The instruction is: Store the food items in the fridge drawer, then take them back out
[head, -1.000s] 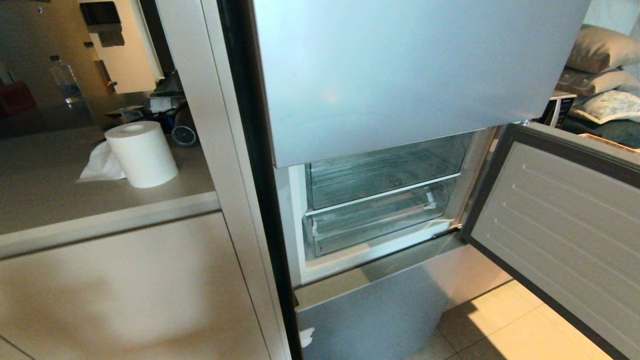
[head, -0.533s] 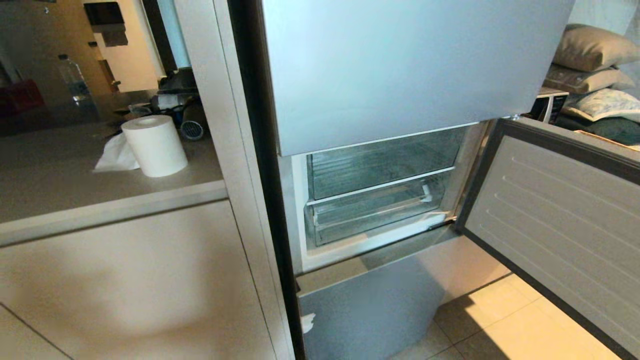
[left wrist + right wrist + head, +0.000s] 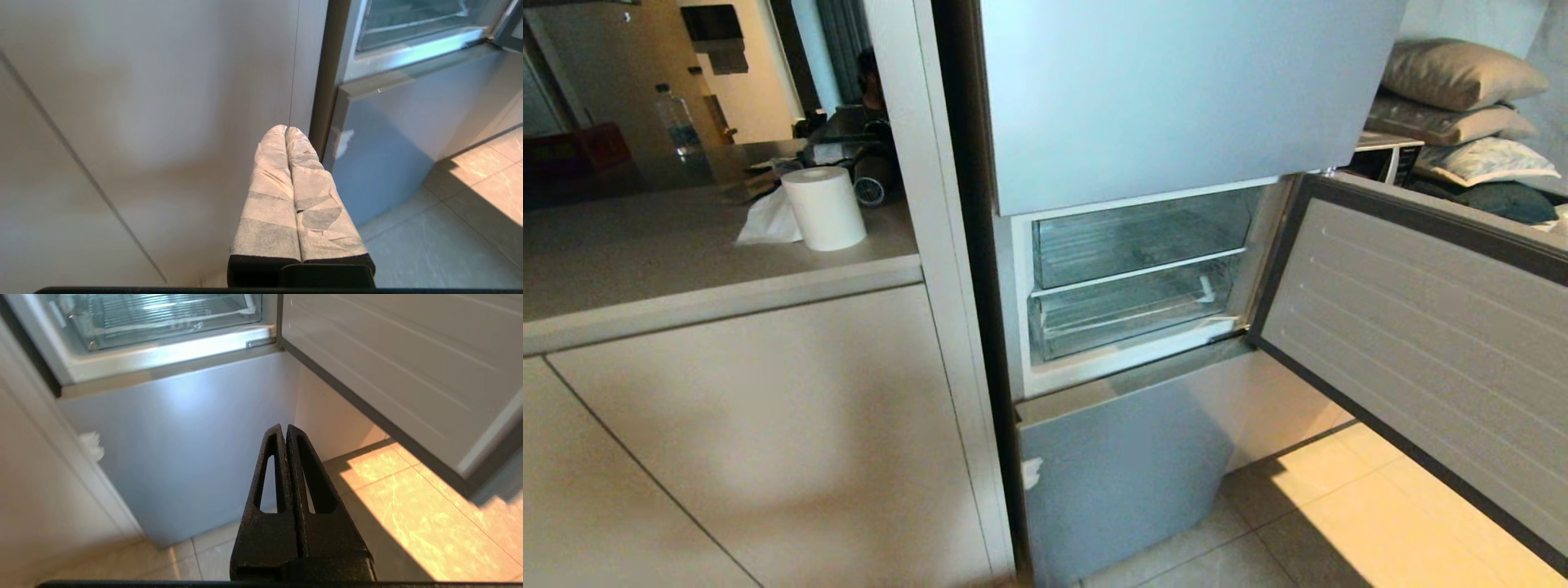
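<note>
Fridge door (image 3: 1421,327) stands open; the drawer (image 3: 1131,314) sits pushed in. Below it, left gripper (image 3: 287,130) and right gripper (image 3: 284,428) are both pressed together, empty.

Warm sunlight falls in a bright yellow patch on the floor tiles (image 3: 1380,506) at the lower right, its edge cut sharply by the shadow of the open fridge door (image 3: 1421,327). The rest of the head view is dim and greyish. A soft, broad shadow lies across the cabinet front (image 3: 768,457) below the bench (image 3: 686,269). The upper fridge door (image 3: 1176,98) carries a faint, diffuse sheen. Straight edges bow outward toward the frame borders. In the right wrist view, glare whitens the sill under the fridge drawer (image 3: 163,318). The far room is hazy.
</note>
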### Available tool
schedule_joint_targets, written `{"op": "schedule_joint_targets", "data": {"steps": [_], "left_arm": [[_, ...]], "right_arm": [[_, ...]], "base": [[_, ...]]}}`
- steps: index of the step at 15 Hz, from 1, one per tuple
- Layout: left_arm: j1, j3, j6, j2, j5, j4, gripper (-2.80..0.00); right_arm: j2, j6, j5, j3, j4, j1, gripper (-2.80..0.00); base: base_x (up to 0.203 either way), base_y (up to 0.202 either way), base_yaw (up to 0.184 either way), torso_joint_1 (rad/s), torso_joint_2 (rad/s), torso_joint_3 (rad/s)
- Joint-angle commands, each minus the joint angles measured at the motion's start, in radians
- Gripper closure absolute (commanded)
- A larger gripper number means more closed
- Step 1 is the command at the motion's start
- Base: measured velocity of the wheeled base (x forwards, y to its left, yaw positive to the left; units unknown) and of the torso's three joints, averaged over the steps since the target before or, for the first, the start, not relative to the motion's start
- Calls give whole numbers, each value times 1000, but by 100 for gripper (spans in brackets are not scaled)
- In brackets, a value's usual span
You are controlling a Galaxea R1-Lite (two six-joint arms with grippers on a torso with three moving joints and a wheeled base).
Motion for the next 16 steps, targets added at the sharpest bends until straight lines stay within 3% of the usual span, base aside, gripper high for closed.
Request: {"op": "schedule_joint_targets", "data": {"steps": [1,5,16], "left_arm": [[0,2,0,-2,0,0,0],[0,2,0,-2,0,0,0],[0,2,0,-2,0,0,0]], "right_arm": [[2,0,-1,0,-1,0,0],[2,0,-1,0,0,0,0],[2,0,1,0,0,0,0]], "base": [[-196,0,-1,1,2,2],[-143,0,1,-3,-4,3],[0,0,0,0,0,0]]}}
